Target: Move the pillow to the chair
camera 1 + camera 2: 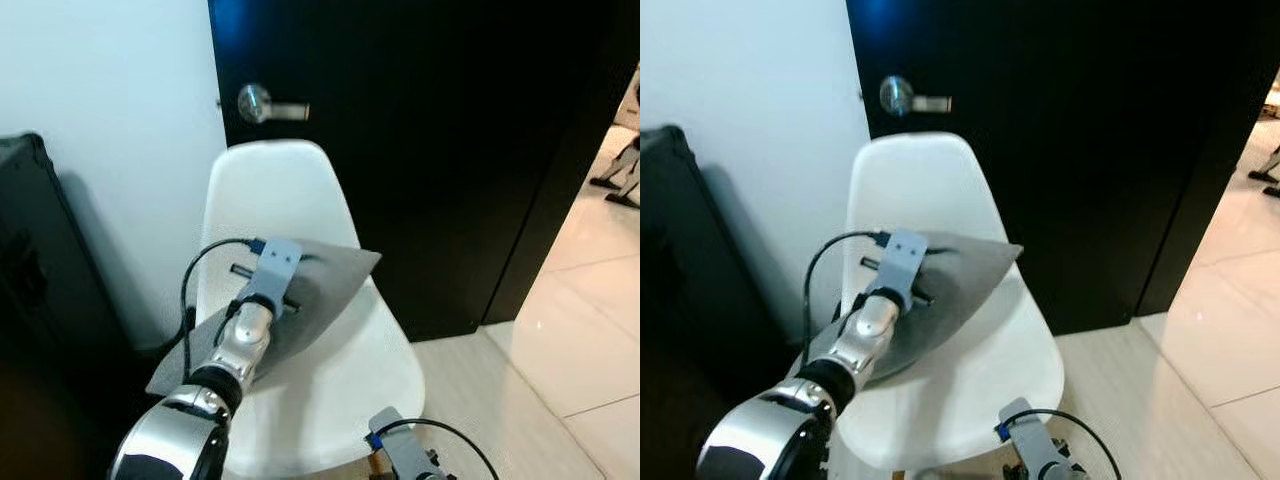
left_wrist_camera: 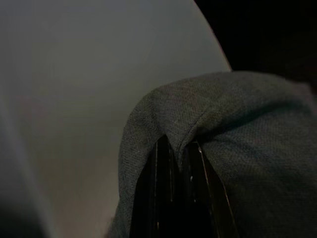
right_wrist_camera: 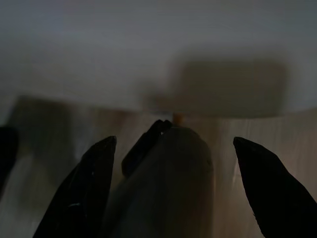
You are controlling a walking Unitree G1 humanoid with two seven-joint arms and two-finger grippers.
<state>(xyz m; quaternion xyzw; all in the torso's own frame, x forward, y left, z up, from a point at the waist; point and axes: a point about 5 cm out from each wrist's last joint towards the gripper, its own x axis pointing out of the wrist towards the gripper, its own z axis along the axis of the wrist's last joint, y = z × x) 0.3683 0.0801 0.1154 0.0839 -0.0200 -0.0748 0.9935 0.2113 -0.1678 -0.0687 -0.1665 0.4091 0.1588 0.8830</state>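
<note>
Left eye view: grey pillow (image 1: 300, 300) held tilted above the seat of a white moulded chair (image 1: 340, 390), one pointed corner reaching toward the chair's right edge, the opposite end hanging over the left rim. Left gripper (image 2: 176, 171) reaching over the seat from the near left on a silver arm, black cable looping from the wrist, grey wrist mount in front of the cushion. Left wrist view: two black fingers (image 2: 158, 198) pressed close together with a fold of the grey fabric pinched between and draped over them (narrow, clamped on the pillow), pale chair shell behind. Right gripper (image 3: 171, 183) low at the near edge, below the seat front, only its grey wrist block and cable visible from the head. Right wrist view: dim and blurred, black fingers (image 3: 84, 188) spread wide apart with nothing between them except a blurred grey shape (not identifiable), pale front edge of the seat above. Behind the chair, a black door (image 1: 450, 130) with a silver lever handle (image 1: 262, 104); white wall (image 1: 110, 90) to the left, a dark case (image 1: 40, 300) against it, glossy pale floor tiles (image 1: 580, 340) to the right.
</note>
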